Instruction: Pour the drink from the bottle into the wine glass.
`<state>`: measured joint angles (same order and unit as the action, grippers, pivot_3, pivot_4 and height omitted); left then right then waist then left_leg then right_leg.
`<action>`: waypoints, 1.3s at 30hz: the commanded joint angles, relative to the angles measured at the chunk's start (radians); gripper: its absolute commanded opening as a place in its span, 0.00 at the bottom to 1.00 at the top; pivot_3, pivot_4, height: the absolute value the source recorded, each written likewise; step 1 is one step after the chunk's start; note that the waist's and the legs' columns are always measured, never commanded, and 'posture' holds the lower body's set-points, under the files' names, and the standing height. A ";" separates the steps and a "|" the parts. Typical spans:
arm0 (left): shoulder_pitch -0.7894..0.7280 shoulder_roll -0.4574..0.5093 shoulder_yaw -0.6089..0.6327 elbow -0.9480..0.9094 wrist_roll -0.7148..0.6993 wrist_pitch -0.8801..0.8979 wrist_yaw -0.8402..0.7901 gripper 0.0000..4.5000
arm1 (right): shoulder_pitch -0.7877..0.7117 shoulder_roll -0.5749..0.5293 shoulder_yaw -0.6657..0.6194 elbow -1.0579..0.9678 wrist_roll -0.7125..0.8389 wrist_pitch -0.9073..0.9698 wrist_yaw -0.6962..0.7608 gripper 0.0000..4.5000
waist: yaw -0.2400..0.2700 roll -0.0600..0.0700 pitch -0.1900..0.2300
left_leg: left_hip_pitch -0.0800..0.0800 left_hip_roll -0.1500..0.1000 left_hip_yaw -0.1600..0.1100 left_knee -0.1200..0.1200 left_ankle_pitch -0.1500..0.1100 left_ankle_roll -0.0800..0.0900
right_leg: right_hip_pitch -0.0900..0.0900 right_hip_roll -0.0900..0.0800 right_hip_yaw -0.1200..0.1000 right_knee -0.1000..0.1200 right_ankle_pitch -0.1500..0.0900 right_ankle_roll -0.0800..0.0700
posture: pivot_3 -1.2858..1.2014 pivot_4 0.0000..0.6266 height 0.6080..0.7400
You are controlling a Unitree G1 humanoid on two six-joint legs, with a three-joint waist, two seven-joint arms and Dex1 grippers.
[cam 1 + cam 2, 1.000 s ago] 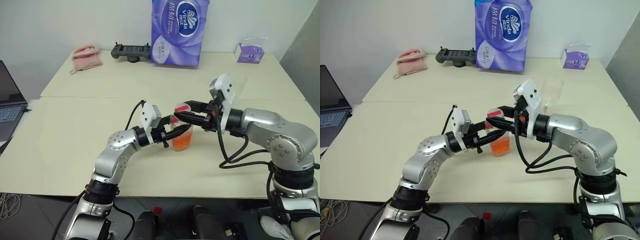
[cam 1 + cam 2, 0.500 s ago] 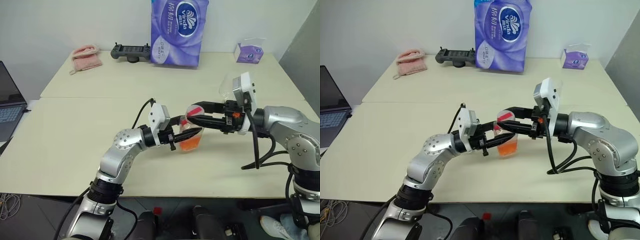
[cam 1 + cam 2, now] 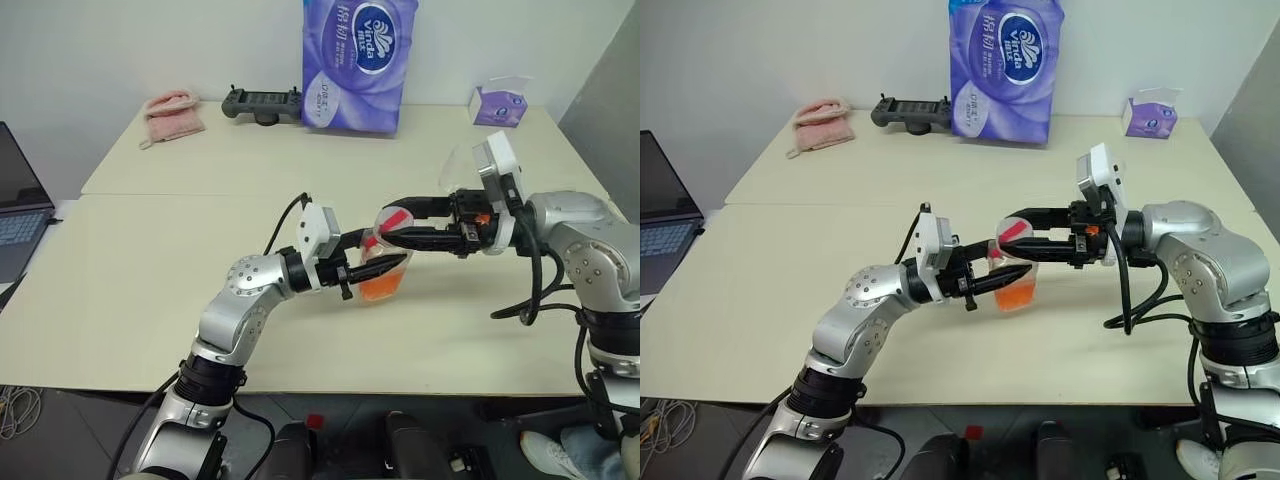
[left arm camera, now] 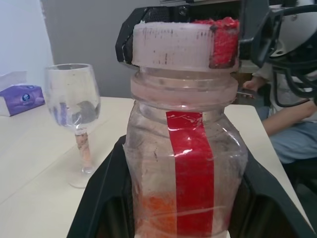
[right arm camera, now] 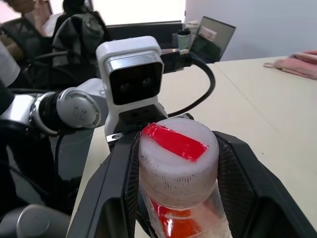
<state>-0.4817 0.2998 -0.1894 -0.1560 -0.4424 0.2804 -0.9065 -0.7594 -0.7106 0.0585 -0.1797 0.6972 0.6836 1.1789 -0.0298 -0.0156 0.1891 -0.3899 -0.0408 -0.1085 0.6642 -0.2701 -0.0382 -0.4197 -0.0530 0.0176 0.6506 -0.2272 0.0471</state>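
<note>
We hold the bottle [image 4: 185, 163] upright over the middle of the desk [image 3: 150, 270], between both arms. The left gripper [image 3: 378, 268] is clamped shut on the bottle's body, its fingers [image 4: 106, 198] pressed against both side walls. The right gripper [image 5: 176, 163] stands partly spread around the cap [image 5: 177, 156], one finger on each side; we cannot tell whether the pads actually bear on it.

The drink [image 3: 380, 287] fills only the lower part of the bottle, so we judge the load light and the weight low — little tendency to tip. The plastic wall looks thin and is likely to flex and slip under pressure; we advise gripping the squarish body across its flat sides, as now, not the neck. The cap is ribbed around its rim, which should give the right gripper purchase for twisting.

The wine glass [image 4: 75, 109] stands on the desk behind the right arm, well apart from the bottle and empty. We judge it fragile and top-heavy on its thin stem — the neck should approach the rim without touching it.
</note>
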 commanded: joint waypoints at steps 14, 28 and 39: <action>0.002 0.005 0.049 -0.002 -0.021 0.022 0.024 0.39 | -0.142 0.061 -0.094 0.155 0.006 -0.079 0.069 0.40 | 0.002 0.000 0.000 | -0.001 0.000 -0.001 0.000 0.000 0.000 | 0.000 -0.001 0.000 -0.001 0.001 0.001 | 0.52 0.24 1.00; -0.031 -0.003 0.037 0.074 -0.005 -0.005 -0.017 0.39 | 0.090 -0.051 -0.343 -0.160 0.172 0.125 -0.252 0.38 | 0.004 0.000 0.000 | -0.001 0.000 -0.001 0.000 0.000 0.000 | 0.000 -0.001 0.000 -0.001 0.001 0.001 | 0.52 0.24 1.00; -0.090 -0.018 0.060 0.109 0.023 -0.058 -0.013 0.39 | 0.627 0.146 -0.399 -0.161 -0.130 0.116 -0.785 0.38 | 0.025 -0.004 -0.004 | -0.001 0.000 0.001 0.000 0.000 0.000 | 0.000 -0.001 0.003 0.000 0.001 0.001 | 0.52 0.24 1.00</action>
<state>-0.5437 0.2929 -0.1420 -0.0350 -0.4180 0.2524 -0.9236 -0.1317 -0.5719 -0.3204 -0.3505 0.6143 0.8363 0.4663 -0.0053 -0.0191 0.1854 -0.3907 -0.0407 -0.1065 0.6644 -0.2697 -0.0378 -0.4201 -0.0542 0.0220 0.6512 -0.2255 0.0487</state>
